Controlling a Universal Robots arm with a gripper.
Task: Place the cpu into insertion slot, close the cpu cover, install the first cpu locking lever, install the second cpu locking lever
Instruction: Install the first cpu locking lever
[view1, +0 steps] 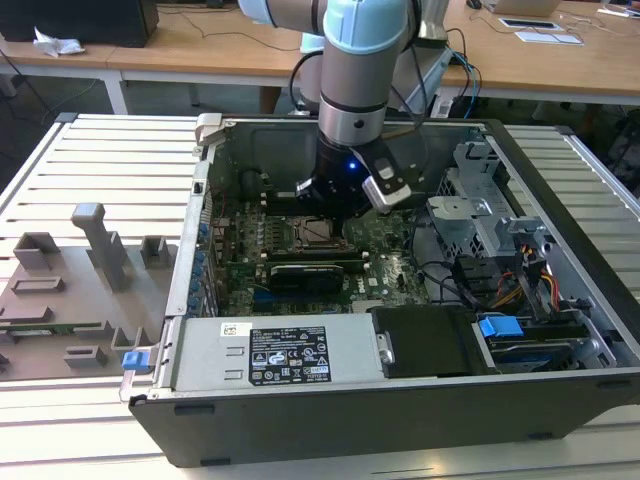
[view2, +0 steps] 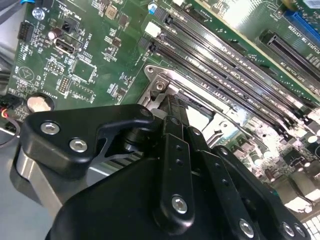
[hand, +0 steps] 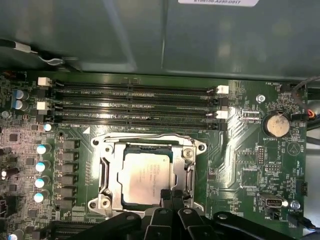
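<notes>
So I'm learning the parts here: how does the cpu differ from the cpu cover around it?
The cpu is a solid, pale silvery square with print on top; the cpu cover is an open metal frame with a cut-out window. The cpu is smaller and shows through that window, while the cpu cover borders it. Both are metallic and lie flat on the green board.

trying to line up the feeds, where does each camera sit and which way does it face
Exterior view: off the arm, above the open computer case, looking down into it; the arm and gripper hang over the motherboard.
First wrist view: on the arm, looking straight down at the cpu under the cpu cover; gripper linkage at one edge.
Second wrist view: on the arm, looking obliquely past the black gripper at the board.
Shared: both wrist views show the memory slots and coin battery.
</notes>
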